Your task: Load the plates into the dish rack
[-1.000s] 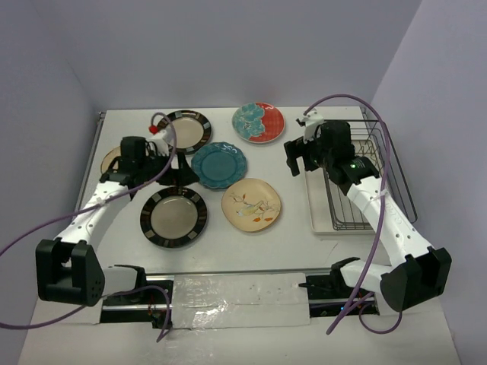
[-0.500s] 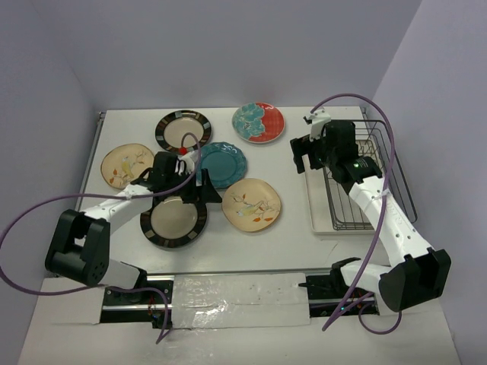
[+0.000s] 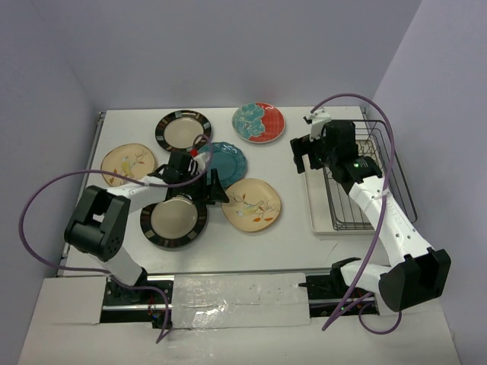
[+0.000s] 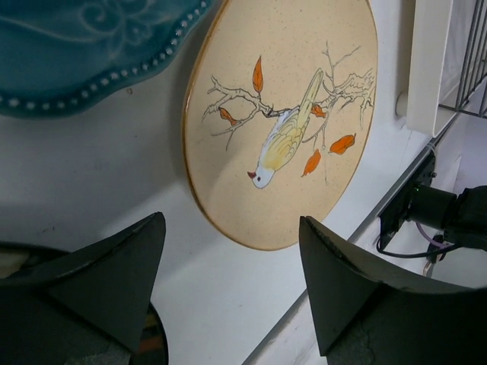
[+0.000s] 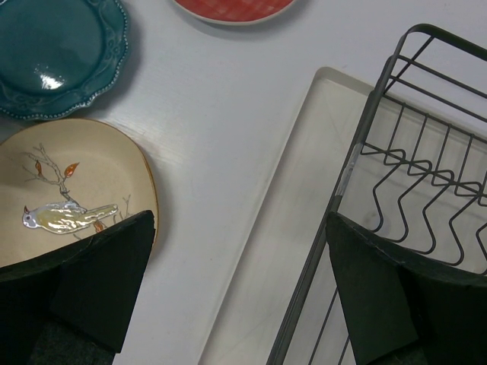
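Six plates lie flat on the table: a striped-rim plate [image 3: 183,131] at the back, a second striped-rim plate [image 3: 173,220] near the front, a teal plate [image 3: 219,163], a red flowered plate [image 3: 258,122], a cream-tan plate [image 3: 128,163] at the left and a cream-tan bird plate [image 3: 252,204]. The dish rack [image 3: 365,175] stands at the right with no plates in it. My left gripper [image 3: 214,190] is open and empty, low between the front striped plate and the bird plate [image 4: 281,114]. My right gripper [image 3: 302,161] is open and empty above the rack's left edge [image 5: 358,160].
The rack's cream tray [image 5: 304,228] juts out left of the wire frame. The teal plate [image 5: 57,53] and bird plate [image 5: 68,190] lie left of it. A taped rail [image 3: 236,289] runs along the near edge. Walls close in the back and both sides.
My left arm has moved slightly right and down, from over the back rim of the front striped plate to the gap beside the bird plate. My right gripper shifted slightly to the right, then stayed still.
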Robot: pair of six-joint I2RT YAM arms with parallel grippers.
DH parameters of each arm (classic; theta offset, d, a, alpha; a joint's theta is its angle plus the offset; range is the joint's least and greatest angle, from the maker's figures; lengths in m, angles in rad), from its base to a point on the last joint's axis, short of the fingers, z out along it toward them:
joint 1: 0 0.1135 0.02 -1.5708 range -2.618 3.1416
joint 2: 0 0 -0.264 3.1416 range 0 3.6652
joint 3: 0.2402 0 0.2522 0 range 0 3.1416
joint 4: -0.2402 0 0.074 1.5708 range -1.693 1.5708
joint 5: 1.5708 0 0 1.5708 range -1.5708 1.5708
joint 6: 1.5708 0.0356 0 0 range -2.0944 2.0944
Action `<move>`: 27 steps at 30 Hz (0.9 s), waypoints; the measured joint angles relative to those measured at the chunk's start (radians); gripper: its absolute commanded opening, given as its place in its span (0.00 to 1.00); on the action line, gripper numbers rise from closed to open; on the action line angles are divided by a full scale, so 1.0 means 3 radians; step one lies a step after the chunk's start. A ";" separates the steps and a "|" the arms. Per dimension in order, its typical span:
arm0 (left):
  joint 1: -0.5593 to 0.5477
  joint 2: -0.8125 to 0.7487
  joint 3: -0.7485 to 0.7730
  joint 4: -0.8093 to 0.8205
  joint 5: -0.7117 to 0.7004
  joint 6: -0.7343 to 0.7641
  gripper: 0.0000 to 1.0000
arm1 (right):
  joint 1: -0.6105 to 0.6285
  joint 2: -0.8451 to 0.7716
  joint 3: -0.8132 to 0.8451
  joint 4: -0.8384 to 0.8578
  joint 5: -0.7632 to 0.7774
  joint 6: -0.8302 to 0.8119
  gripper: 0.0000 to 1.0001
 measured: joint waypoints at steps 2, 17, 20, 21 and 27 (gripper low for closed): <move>-0.0019 0.0107 0.0045 0.0037 -0.0009 -0.0022 0.77 | -0.0001 -0.0001 0.0000 0.0000 0.0001 0.0000 1.00; -0.0046 0.0696 0.0192 0.0509 0.0094 -0.0435 0.55 | -0.0001 -0.0001 0.0000 0.0000 0.0009 -0.0001 1.00; -0.0064 0.0746 0.0191 0.0586 0.0127 -0.0506 0.54 | 0.0000 -0.0001 0.0000 0.0000 0.0009 -0.0001 1.00; -0.0075 0.0760 0.0191 0.0614 0.0137 -0.0533 0.53 | -0.0001 -0.0001 0.0000 0.0000 0.0010 -0.0001 1.00; -0.0130 0.0841 0.0192 0.0716 0.0164 -0.0623 0.40 | -0.0001 -0.0001 0.0000 0.0000 0.0019 -0.0004 1.00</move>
